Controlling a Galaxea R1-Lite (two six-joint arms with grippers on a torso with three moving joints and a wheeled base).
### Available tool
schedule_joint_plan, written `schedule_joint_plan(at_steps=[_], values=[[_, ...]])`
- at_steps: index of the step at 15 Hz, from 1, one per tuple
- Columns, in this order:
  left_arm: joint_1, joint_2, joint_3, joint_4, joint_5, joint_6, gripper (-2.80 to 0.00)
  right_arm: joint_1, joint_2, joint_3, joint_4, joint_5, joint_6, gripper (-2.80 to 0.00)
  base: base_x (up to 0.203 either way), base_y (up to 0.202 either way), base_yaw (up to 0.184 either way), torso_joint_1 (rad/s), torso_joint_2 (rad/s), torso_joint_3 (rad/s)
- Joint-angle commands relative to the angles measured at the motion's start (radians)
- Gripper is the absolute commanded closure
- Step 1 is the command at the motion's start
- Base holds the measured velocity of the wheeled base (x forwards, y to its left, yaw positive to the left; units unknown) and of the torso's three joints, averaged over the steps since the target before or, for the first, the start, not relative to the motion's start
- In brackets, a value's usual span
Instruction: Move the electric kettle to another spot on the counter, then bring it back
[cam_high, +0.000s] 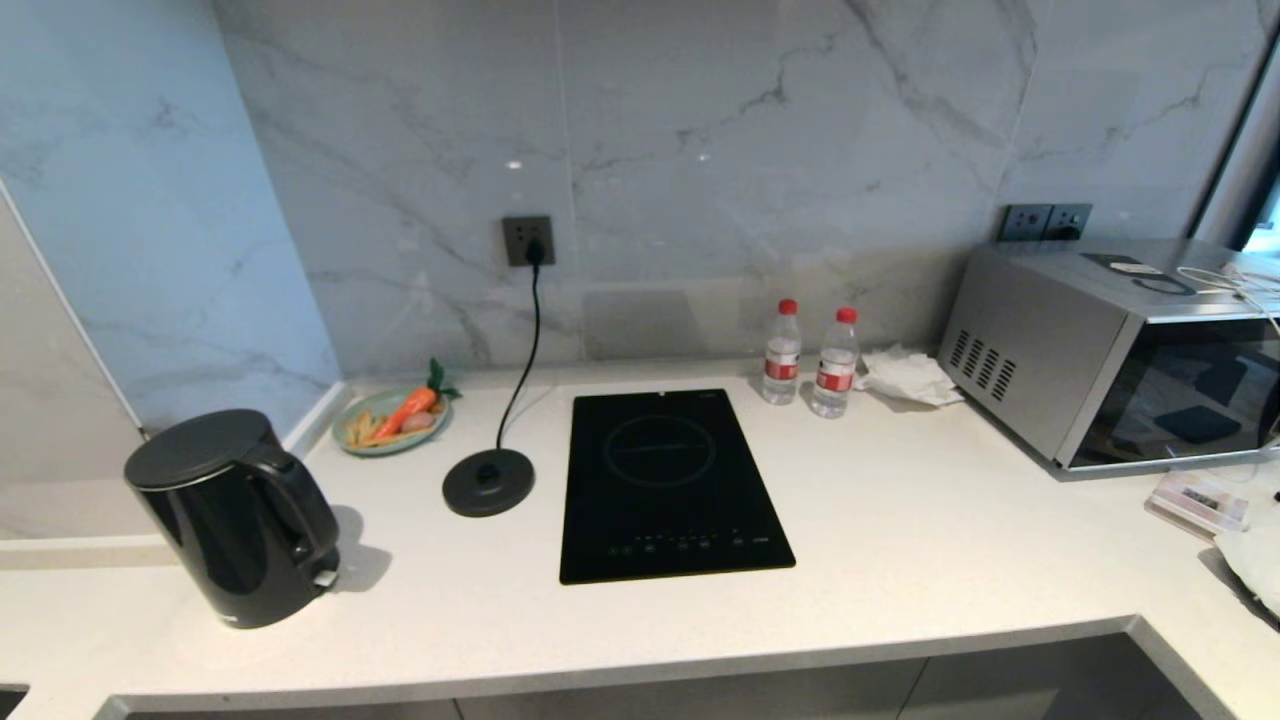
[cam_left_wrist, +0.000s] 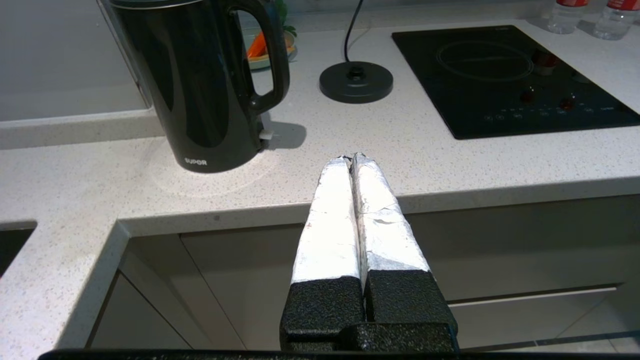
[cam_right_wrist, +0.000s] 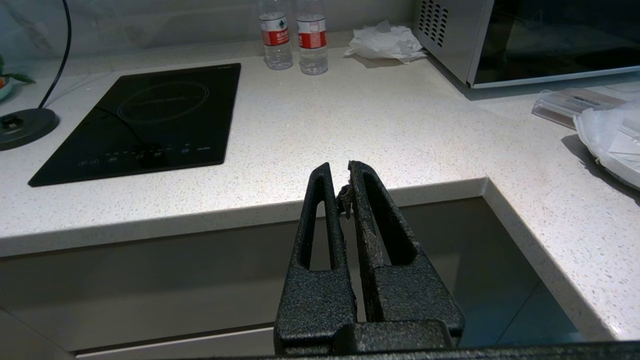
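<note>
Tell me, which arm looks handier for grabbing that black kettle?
Probably the left. The electric kettle stands close ahead of the left gripper, handle to the right. The right gripper faces the counter near the microwave; no kettle shows there.

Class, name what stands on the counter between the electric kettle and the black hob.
In the head view, the corded base disc stands between the electric kettle and hob.
</note>
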Motion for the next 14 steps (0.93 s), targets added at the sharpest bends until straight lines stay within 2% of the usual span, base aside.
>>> schedule_joint_plan(at_steps=[1, 14], values=[[0.000, 0.002, 0.000, 0.001, 0.000, 0.000, 0.00, 0.000, 0.002, -0.001, -0.001, 0.000, 0.000, 0.00, 0.000, 0.000, 0.000, 0.000, 0.00, 0.000], [0.000, 0.002, 0.000, 0.001, 0.000, 0.000, 0.00, 0.000, 0.002, -0.001, 0.000, 0.000, 0.000, 0.00, 0.000, 0.000, 0.000, 0.000, 0.00, 0.000]])
